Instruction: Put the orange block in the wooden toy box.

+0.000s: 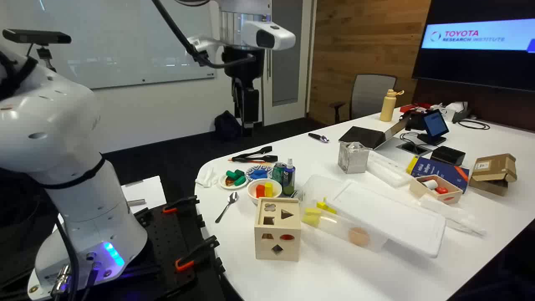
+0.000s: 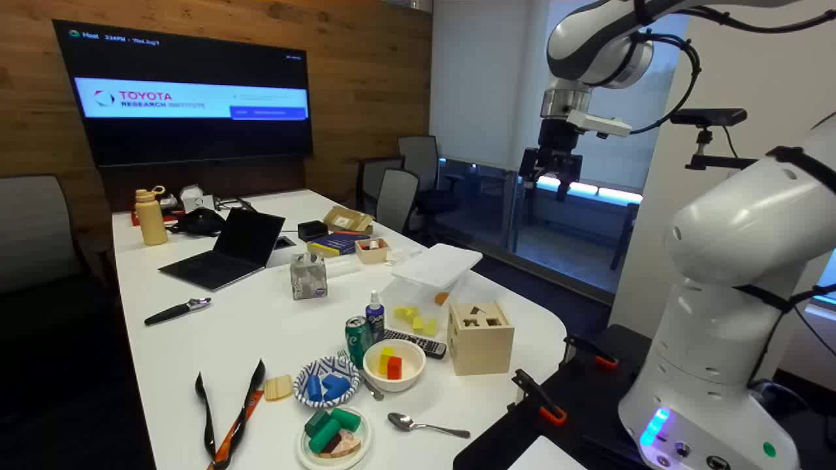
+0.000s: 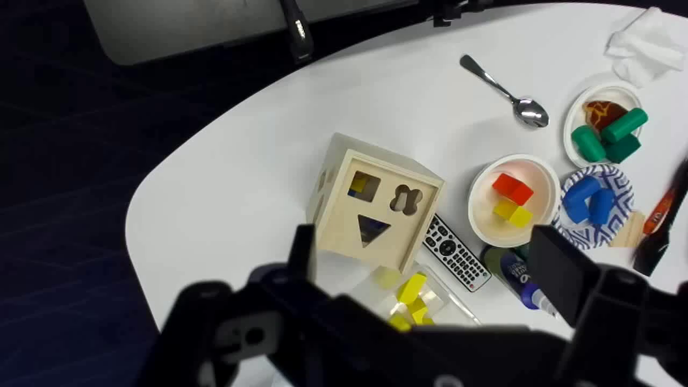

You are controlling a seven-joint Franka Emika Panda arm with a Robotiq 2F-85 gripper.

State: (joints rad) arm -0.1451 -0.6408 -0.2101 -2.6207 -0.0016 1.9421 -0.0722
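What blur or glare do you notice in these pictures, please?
Wrist view: the jaws are dark and out of focus, while the wooden toy box looks crisper and the spoon glints; in an exterior view, the whiteboard shows small reflections; in an exterior view, the screen has fine text too blurred to read.

Wrist view: tongs (image 3: 656, 244) blurred, edge-cut; inside of toy box (image 3: 384, 208) mostly hidden.

Overhead wrist view, oblique exteriors, shared table (image 2: 255, 333)

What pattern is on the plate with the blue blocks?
The plate has blue geometric lines on white, clearest in the wrist view.
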